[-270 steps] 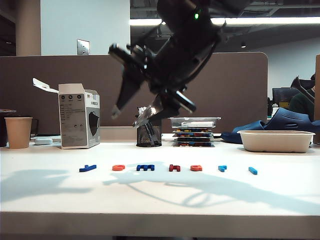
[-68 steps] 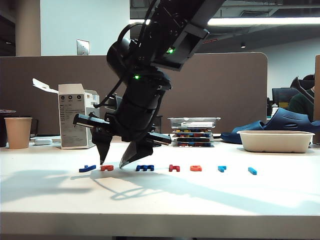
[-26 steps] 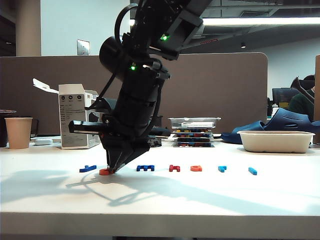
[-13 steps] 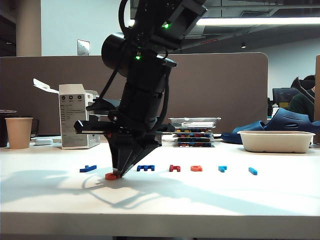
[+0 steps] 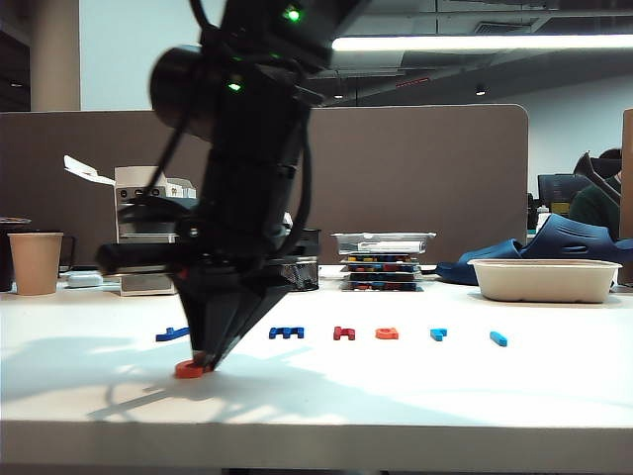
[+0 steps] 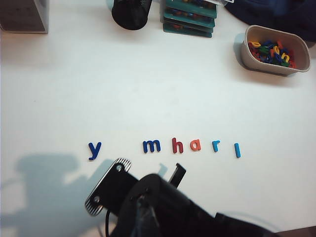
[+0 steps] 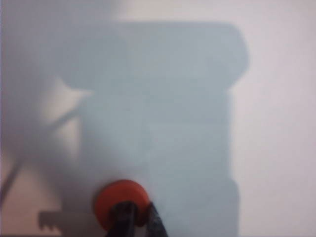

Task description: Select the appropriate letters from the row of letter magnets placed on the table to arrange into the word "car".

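Observation:
My right gripper (image 5: 205, 361) has reached across to the left part of the table (image 5: 415, 396), tips down and shut on an orange-red rounded letter (image 5: 188, 370), which rests on the table in front of the row. The right wrist view shows the dark fingertips (image 7: 123, 217) pinching that letter (image 7: 118, 195). The row behind holds a dark blue y (image 6: 94, 149), dark blue m (image 6: 151, 145), dark red h (image 6: 177, 145), orange-red a (image 6: 195, 144), light-blue r (image 6: 216, 145) and light-blue l (image 6: 237, 149). My left gripper is out of view; its camera looks down from high above onto the right arm (image 6: 163, 207).
A paper cup (image 5: 36, 262) and a grey carton (image 5: 148, 237) stand at the back left. A black mesh pen holder (image 6: 131, 12) and a stack of trays (image 5: 384, 262) sit behind the row. A white tub (image 6: 252, 54) with loose letters is at the back right.
The right gripper closed on the orange-red letter in the row and has drawn it out toward the table's front left.

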Action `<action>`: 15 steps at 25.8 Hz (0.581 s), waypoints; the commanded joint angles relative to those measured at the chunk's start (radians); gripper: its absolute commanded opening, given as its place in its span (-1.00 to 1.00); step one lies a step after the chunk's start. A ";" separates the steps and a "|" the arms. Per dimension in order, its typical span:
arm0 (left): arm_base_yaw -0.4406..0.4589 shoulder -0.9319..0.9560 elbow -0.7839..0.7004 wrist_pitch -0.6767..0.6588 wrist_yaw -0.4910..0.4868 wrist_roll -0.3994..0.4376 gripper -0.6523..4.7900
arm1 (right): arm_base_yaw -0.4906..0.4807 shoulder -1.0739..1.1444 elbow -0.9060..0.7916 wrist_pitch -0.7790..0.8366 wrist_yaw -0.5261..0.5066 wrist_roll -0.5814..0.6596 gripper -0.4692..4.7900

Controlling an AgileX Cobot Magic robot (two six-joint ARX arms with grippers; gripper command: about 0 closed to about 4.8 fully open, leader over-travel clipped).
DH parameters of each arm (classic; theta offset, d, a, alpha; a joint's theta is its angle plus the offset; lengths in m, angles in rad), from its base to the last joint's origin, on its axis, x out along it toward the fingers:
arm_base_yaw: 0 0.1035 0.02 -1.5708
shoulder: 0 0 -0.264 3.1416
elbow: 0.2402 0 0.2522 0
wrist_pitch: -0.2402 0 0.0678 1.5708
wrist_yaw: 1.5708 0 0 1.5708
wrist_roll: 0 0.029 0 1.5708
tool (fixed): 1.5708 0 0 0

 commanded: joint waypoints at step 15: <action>0.000 -0.003 0.003 0.006 -0.003 0.001 -0.78 | 0.038 0.063 -0.044 -0.177 -0.027 -0.004 -0.66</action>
